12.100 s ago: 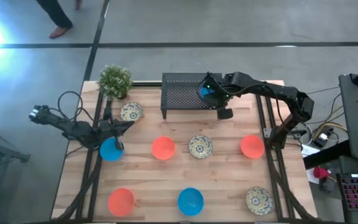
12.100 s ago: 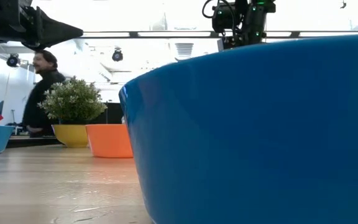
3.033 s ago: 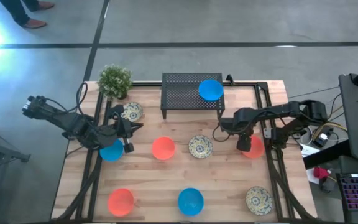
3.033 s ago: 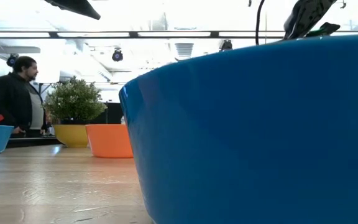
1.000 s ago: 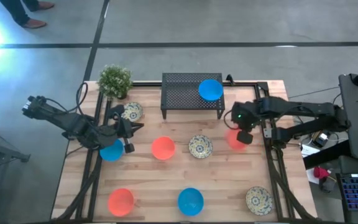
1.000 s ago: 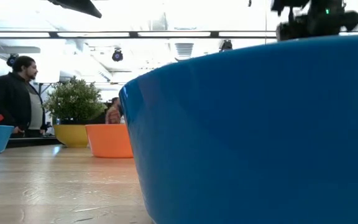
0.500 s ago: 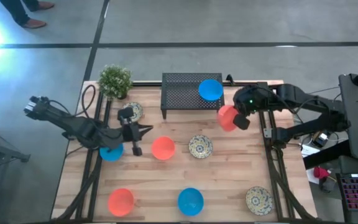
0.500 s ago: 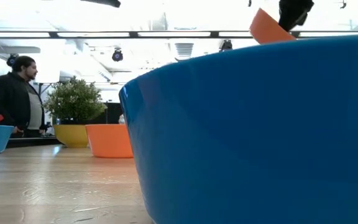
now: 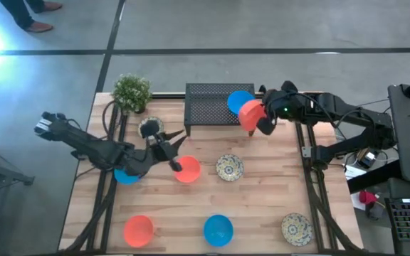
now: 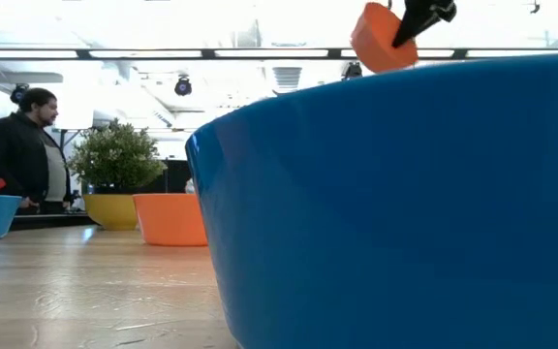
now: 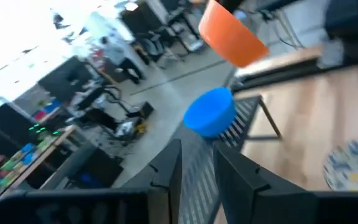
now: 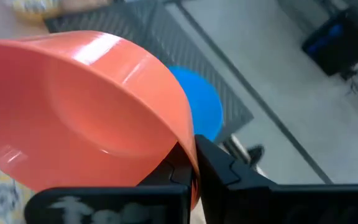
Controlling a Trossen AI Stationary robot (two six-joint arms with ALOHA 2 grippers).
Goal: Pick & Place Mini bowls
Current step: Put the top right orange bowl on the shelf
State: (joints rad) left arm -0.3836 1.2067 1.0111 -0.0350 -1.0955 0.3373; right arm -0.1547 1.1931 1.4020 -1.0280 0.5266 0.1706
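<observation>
An orange-red bowl is pinched by its rim in the right gripper at 1 o'clock, while the left gripper, jaws slightly parted and empty, is held over another orange-red bowl.

Landmark: black mesh rack at the table's far edge. A blue bowl sits on the rack's right end. Right gripper holds an orange-red bowl by its rim, tilted, overlapping the rack's right front corner and the blue bowl. Left gripper, fingers spread, is in front of the rack's left end, just beside another orange-red bowl.
</observation>
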